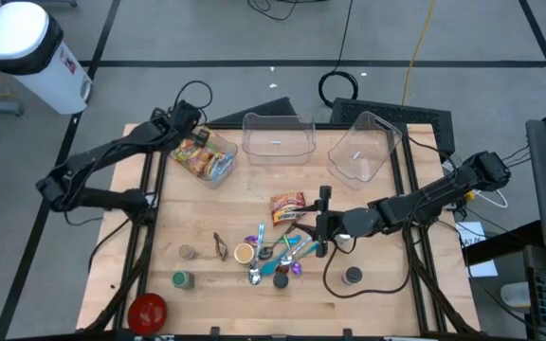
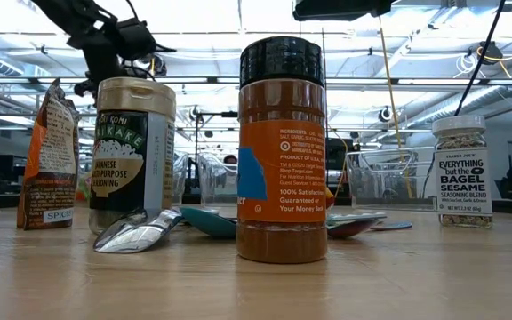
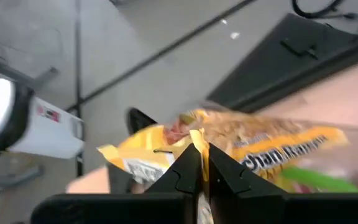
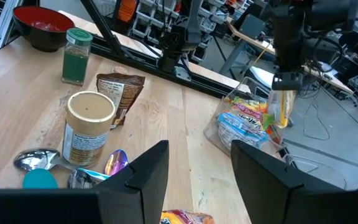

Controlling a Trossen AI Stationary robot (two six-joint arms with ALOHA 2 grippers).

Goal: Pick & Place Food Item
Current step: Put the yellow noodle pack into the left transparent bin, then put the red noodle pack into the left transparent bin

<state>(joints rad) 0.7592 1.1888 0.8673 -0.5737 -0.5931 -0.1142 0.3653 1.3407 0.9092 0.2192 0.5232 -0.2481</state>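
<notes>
A yellow food packet [image 3: 266, 140] hangs under my left gripper [image 1: 186, 128], which is shut on it at the table's far left. It is above a clear tub [image 1: 211, 163] that holds more bright packets. The right wrist view shows the same packet [image 4: 279, 109] dangling over the tub [image 4: 244, 124]. My right gripper [image 1: 322, 225] hovers open at mid-table, beside a red-brown snack packet [image 1: 287, 206] lying flat on the wood. Nothing is between its fingers [image 4: 157, 162]. My left gripper pinches the yellow packet's top edge [image 3: 196, 135] between its two fingers. The fingers slant down from the table's left side. The packet hangs below them over the tub [image 4: 279, 111]. I cannot tell whether its lower end touches the packets inside.
Two clear tubs without contents [image 1: 278, 137] [image 1: 363, 152] stand at the far edge. Spoons and spice jars [image 1: 273, 256] clutter the near middle, and one tall jar [image 2: 282, 151] is close to the low camera. A red bowl [image 1: 147, 310] and a green jar [image 1: 182, 279] are near left.
</notes>
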